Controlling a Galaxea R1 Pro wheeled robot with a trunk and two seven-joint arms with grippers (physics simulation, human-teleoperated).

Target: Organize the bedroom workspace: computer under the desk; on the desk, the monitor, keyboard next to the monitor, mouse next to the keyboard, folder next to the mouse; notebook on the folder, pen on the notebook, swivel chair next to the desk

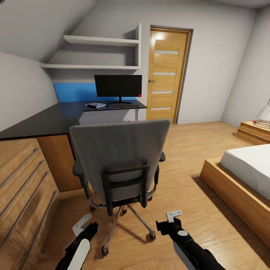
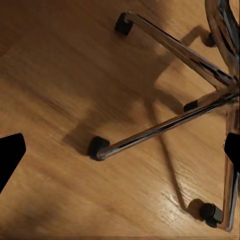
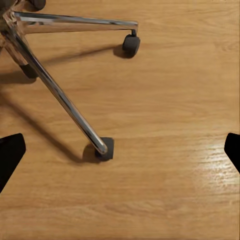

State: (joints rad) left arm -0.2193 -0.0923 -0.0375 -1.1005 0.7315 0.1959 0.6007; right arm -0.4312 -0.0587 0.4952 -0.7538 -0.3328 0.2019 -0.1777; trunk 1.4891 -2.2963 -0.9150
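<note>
Chair (image 1: 120, 157) stood in front of desk (image 1: 56, 118), back toward robot, blocking access | left gripper (image 1: 85, 224) and right gripper (image 1: 170, 221) spread, empty, low beside its base, likely to push it.

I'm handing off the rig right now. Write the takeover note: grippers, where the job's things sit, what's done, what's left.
Left gripper and right gripper: both open, empty, held low behind the swivel chair.
Chair faces the desk, backrest toward us, apart from the desk edge.
Monitor stands on the desk's far end, keyboard in front of its stand.
Blue folder lies left of the keyboard, something dark on it; too small to tell notebook, pen or mouse.
Done: monitor, keyboard, folder on desk.
Left: confirm the stack and mouse, push the chair to the desk. Computer unseen.
</note>
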